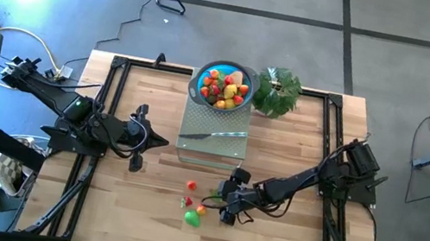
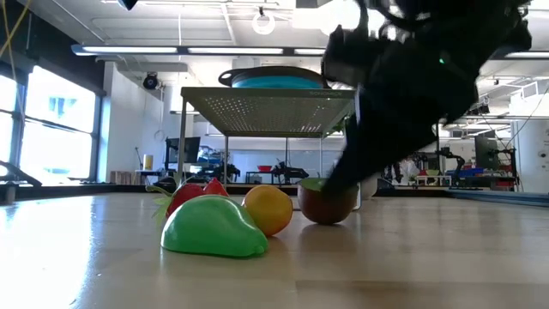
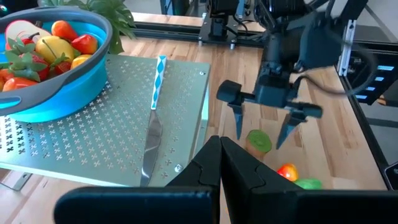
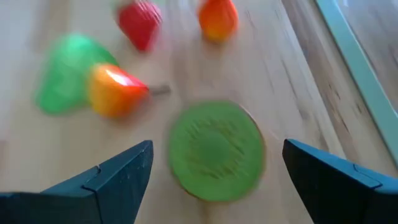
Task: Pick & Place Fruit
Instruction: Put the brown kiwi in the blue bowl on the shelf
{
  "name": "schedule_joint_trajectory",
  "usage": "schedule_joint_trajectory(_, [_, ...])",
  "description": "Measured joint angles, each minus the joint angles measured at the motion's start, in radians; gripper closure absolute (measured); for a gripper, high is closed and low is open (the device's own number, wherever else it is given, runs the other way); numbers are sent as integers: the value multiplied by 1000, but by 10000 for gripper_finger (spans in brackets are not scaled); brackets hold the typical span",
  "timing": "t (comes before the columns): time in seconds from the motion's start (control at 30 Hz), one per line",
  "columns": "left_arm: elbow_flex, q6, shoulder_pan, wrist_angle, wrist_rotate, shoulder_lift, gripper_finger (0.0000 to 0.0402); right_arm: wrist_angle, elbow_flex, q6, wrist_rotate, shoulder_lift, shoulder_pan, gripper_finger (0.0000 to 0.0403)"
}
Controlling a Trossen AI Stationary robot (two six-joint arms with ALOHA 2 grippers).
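The kiwi half (image 4: 216, 151) lies cut face up on the bare wood, and you see the right gripper (image 3: 263, 133) hanging over it with its fingers spread wide, one on each side and neither touching, so that a straight descent would bracket the fruit. Just beside the kiwi half lie the other loose fruits: a green pear (image 2: 213, 227), two orange-red pieces (image 2: 268, 209) and a red strawberry (image 2: 194, 195), clustered closely enough that a wide-set finger could nudge one on the way down. You will find the blue bowl (image 1: 199, 92), already heaped with fruit, raised on the perforated metal stand (image 3: 81, 146) at the table's far side, next to the leafy plant (image 1: 277, 91); the silver knife (image 3: 151, 132) lies across the stand in front of it. Your left gripper (image 3: 219, 163) waits with its fingers pressed together, holding nothing, well apart from the loose fruit and pointed toward the stand.
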Motion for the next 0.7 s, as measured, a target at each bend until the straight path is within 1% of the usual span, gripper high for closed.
schedule_joint_trajectory(0.07, [0, -9, 0, 0, 0, 0, 402, -24, -2, -5, -3, 3, -6, 53])
schedule_joint_trajectory(0.27, [0, -24, 0, -1, -1, 0, 402, 2, 0, -8, 15, 3, -18, 53])
schedule_joint_trajectory(0.37, [0, -24, 0, -1, -1, 0, 402, -3, 0, -8, -29, 2, -22, 53])
schedule_joint_trajectory(0.43, [0, -24, 0, -2, -1, 0, 402, -9, 0, -7, -36, 2, -22, 53])
schedule_joint_trajectory(0.7, [0, -24, 0, -2, -1, 0, 402, -9, 0, -6, -64, 2, -22, 78])
